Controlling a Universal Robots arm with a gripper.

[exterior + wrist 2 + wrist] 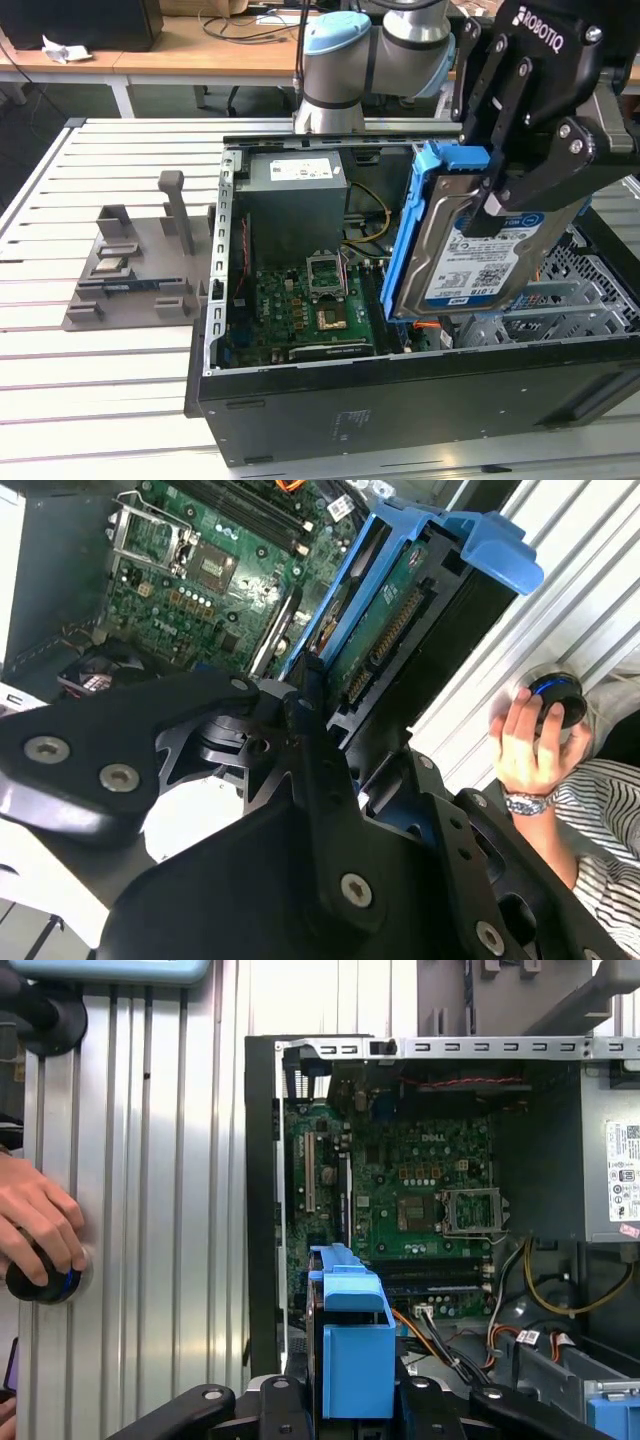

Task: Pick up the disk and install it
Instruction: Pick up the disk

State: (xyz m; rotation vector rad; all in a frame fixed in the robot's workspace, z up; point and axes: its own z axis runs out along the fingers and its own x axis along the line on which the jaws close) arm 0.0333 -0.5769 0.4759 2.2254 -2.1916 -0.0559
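— Disk (470,250) up on edge, claw (492,210) clamped across its flat faces, blue rails showing, hanging above the open computer case (400,420), on the drive cage (570,300) side.
— Risk?
— Tilt. If it goes down canted, a blue rail could catch the cage edge and jam, I'd say. An orange cable (412,1322) lies just below too; it could get pinched.
— And the motherboard (305,305)?
— Close beside. A slip from that grip drops metal onto it.
— Hand (35,1225) on the worktop (170,1160)?
— Well clear, resting on a round knob (45,1282).
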